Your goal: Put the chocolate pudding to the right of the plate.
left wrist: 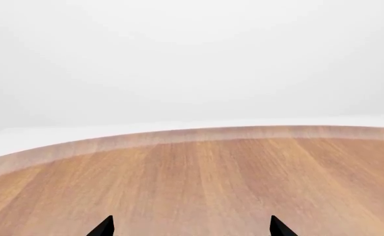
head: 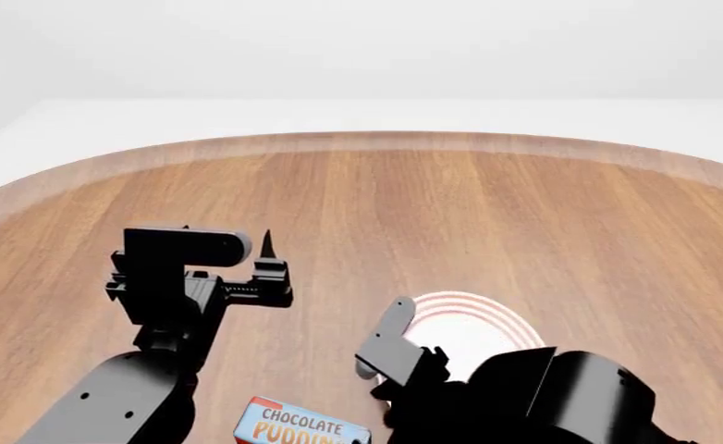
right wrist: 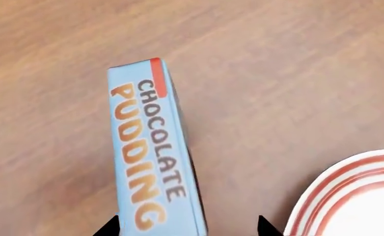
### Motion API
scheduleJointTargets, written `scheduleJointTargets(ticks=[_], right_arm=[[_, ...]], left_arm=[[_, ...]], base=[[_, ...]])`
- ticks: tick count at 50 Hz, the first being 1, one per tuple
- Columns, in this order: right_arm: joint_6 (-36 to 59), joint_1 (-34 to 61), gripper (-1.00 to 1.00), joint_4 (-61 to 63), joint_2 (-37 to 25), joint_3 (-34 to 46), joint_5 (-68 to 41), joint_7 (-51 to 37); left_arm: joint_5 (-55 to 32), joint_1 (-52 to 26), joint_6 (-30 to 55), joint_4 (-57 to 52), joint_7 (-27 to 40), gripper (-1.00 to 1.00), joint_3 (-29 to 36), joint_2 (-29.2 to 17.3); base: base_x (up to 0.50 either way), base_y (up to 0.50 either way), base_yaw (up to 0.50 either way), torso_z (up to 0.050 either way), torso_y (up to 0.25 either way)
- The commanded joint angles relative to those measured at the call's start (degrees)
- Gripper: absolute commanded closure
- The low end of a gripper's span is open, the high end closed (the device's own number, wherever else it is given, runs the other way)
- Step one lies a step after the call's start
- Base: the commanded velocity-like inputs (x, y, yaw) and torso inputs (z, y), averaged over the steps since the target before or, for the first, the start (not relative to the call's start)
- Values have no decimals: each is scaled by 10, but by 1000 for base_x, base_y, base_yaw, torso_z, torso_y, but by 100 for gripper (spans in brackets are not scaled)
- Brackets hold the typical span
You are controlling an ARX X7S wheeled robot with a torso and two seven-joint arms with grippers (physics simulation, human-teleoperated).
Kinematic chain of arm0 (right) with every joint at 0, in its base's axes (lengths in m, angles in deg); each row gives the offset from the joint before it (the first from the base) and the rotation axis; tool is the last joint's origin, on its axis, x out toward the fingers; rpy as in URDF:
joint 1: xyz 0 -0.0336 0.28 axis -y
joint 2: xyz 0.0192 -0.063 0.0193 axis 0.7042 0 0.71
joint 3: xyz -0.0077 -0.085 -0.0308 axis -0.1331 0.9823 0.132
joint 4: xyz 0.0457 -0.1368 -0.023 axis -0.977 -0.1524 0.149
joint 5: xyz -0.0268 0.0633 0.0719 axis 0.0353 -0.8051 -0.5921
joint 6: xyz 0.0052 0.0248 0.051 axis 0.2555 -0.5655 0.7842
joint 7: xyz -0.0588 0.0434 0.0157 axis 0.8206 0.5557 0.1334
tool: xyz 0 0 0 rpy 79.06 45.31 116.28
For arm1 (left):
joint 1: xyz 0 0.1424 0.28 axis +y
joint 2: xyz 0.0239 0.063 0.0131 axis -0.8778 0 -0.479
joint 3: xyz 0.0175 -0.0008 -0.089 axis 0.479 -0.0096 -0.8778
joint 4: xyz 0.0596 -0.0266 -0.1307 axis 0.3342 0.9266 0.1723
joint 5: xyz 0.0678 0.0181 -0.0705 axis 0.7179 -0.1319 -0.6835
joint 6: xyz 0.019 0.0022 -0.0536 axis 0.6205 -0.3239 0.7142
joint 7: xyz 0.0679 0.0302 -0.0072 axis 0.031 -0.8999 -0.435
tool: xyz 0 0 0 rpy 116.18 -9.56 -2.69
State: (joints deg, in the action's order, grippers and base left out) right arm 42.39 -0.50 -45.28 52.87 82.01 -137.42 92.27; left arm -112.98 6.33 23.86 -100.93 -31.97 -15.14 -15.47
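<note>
The chocolate pudding (head: 300,426) is a carton with a light blue top and orange and brown lettering. It lies flat on the wooden table at the near edge of the head view, left of the plate (head: 491,322), a white plate with red rings. In the right wrist view the carton (right wrist: 149,147) has its near end between my right gripper's (right wrist: 186,227) spread fingertips, close to one of them. The plate's rim (right wrist: 339,191) shows beside it. My right gripper (head: 384,393) is open. My left gripper (head: 232,242) is open and empty over bare wood (left wrist: 192,227).
The round wooden table (head: 374,213) has a raised rim (left wrist: 178,136) at its far edge, with white floor beyond. My right arm hides the near part of the plate in the head view.
</note>
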Motion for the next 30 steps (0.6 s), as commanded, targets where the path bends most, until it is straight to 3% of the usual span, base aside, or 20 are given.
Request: scheduleJointTargets(ticks=[1,12,30], right_arm=[[-1,13,-100,-9,8,25,4,18],[8,15,-100,8,8,32,-6,17],[-33,20,-100,-72,27,86,33,61]], left_arm=[[-1,2,-4,3,1,-100,4,-3],[-2,1,-5,5,3,-100,9,-4],[-5,4,-11,9,6,-100,11,-7]], base=[[0,0,0,0,0],[0,0,0,0,0],[0,0,0,0,0]])
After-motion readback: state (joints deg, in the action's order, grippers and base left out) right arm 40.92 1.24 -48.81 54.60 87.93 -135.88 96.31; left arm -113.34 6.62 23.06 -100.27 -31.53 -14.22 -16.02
